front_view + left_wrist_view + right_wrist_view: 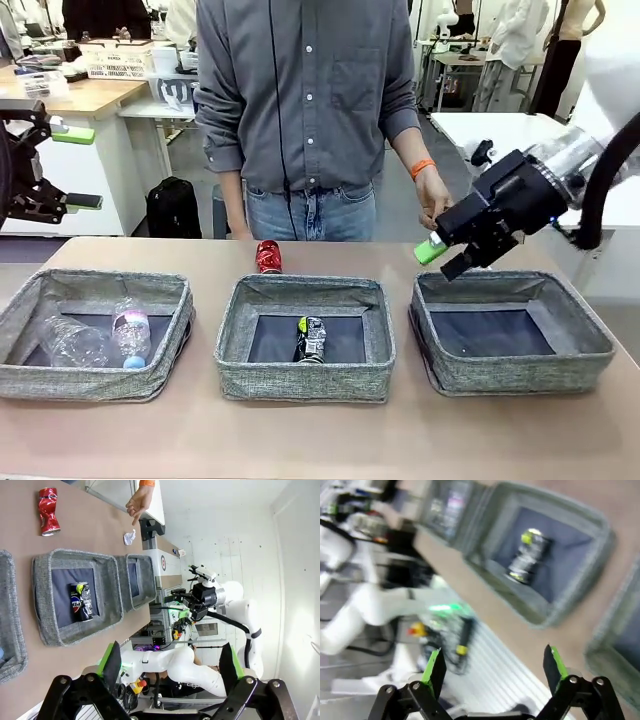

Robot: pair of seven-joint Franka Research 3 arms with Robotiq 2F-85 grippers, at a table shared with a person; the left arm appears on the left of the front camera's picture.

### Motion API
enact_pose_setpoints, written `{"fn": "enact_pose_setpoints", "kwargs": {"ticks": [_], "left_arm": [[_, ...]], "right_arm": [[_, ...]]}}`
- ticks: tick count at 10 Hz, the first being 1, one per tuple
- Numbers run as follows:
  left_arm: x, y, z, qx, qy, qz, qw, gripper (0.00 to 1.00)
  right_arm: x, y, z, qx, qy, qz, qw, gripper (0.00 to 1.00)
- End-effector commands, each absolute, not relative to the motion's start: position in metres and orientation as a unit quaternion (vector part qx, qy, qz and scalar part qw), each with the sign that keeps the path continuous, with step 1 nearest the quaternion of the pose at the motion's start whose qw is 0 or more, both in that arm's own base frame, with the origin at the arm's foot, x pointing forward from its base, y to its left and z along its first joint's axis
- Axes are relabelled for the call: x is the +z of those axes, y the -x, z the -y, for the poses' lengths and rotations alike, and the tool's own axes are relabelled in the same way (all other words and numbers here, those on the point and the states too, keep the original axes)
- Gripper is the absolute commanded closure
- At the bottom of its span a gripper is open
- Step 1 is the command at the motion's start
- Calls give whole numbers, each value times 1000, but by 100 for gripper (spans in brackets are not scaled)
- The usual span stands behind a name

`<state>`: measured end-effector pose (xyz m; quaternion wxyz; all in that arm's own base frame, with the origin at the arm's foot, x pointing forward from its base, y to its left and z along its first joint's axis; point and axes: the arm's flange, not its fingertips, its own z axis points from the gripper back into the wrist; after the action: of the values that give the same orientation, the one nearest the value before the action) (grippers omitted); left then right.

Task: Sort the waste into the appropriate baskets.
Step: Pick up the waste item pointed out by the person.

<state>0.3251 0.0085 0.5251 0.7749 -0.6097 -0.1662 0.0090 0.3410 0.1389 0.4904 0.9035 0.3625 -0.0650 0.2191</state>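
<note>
Three grey woven-fabric baskets (pixel 304 383) line the beige surface (pixel 320 440); crushed red can (pixel 268 256) and white paper wad (pixel 129 537) lie near its far edge.

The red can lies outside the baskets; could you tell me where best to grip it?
Probably from above, at the crumpled waist of the red can: it seems to lie on its side behind the middle basket, end toward the robot, so the jaws close across it.

Dark can (pixel 527 555) inside grey basket (pixel 570 507)
</note>
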Motion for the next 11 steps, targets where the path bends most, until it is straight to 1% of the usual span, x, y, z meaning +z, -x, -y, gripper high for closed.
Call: {"fn": "enact_pose_setpoints", "kwargs": {"ticks": [1, 2, 3, 4, 5, 6, 7, 8, 9, 10, 11], "left_arm": [[528, -324, -9, 8, 610, 161, 776, 0], [528, -324, -9, 8, 610, 161, 776, 0], [528, -324, -9, 8, 610, 161, 776, 0], [528, -324, -9, 8, 610, 161, 776, 0], [528, -324, -9, 8, 610, 161, 776, 0], [528, -324, -9, 8, 610, 161, 776, 0], [528, -324, -9, 8, 610, 161, 776, 0], [528, -324, -9, 8, 610, 161, 776, 0], [528, -324, -9, 8, 610, 161, 776, 0], [528, -324, -9, 8, 610, 161, 776, 0], [528, -324, -9, 8, 610, 161, 776, 0]], "right_arm": [[502, -340, -133, 203, 228, 155, 940, 0], [503, -338, -131, 182, 282, 156, 929, 0], [505, -333, -128, 168, 316, 175, 917, 0], [511, -327, -121, 124, 342, 212, 907, 0], [515, -325, -118, 59, 328, 232, 914, 0], [517, -321, -117, -23, 261, 243, 934, 0], [525, -334, -115, 278, 28, 160, 947, 0], [525, -334, -115, 278, 28, 160, 947, 0], [529, -326, -112, 226, 75, 202, 950, 0], [525, -345, -112, 181, 83, 191, 961, 0], [528, -372, -110, 167, 48, 209, 962, 0]]}}
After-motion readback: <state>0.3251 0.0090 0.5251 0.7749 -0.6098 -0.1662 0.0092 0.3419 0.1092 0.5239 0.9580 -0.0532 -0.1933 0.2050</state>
